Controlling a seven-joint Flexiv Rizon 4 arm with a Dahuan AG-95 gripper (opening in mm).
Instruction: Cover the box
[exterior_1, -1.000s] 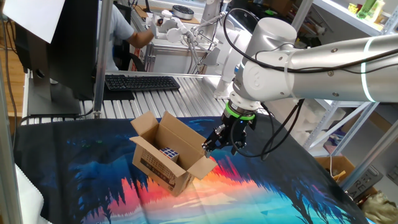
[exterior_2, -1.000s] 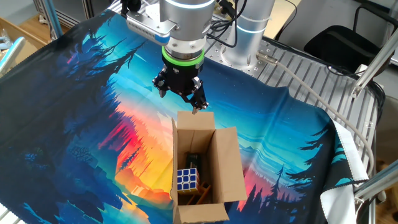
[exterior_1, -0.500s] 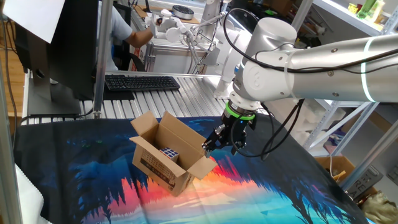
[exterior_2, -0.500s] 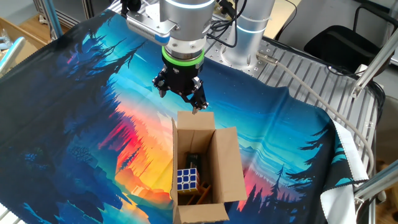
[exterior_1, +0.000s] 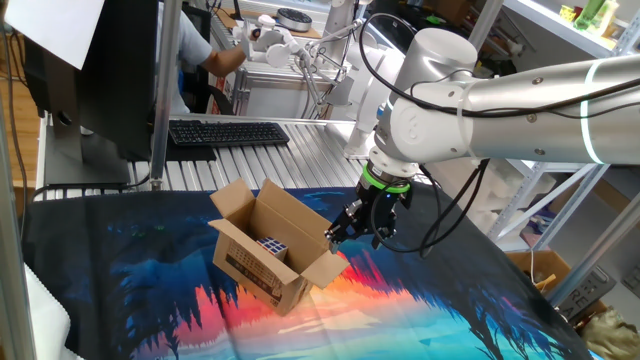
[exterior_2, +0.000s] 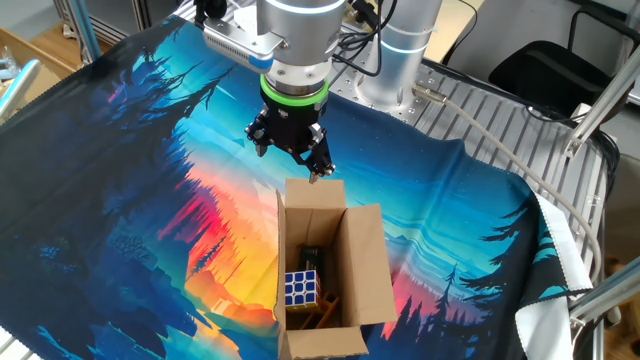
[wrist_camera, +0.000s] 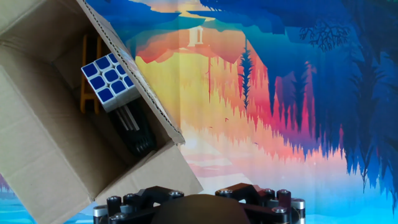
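The box (exterior_1: 268, 258) is small brown cardboard with black print on one long side, and it stands on the printed cloth with its flaps up. A blue-and-white puzzle cube (exterior_2: 301, 288) and some dark items lie inside it. My gripper (exterior_2: 290, 152) hangs just beyond the box's end flap (exterior_2: 315, 193), open, with nothing between its fingers. One fingertip (exterior_2: 321, 170) sits right at that flap's top edge; I cannot tell whether they touch. In the hand view the box (wrist_camera: 56, 130) fills the left side with the cube (wrist_camera: 109, 79) showing inside it.
A colourful forest-print cloth (exterior_2: 150, 200) covers the table. Behind it are a black keyboard (exterior_1: 228, 132), a monitor (exterior_1: 100, 70) and a person (exterior_1: 200, 50). A paler carton (exterior_1: 540, 268) stands off the table on the right. Metal frame posts (exterior_1: 168, 90) rise at the back.
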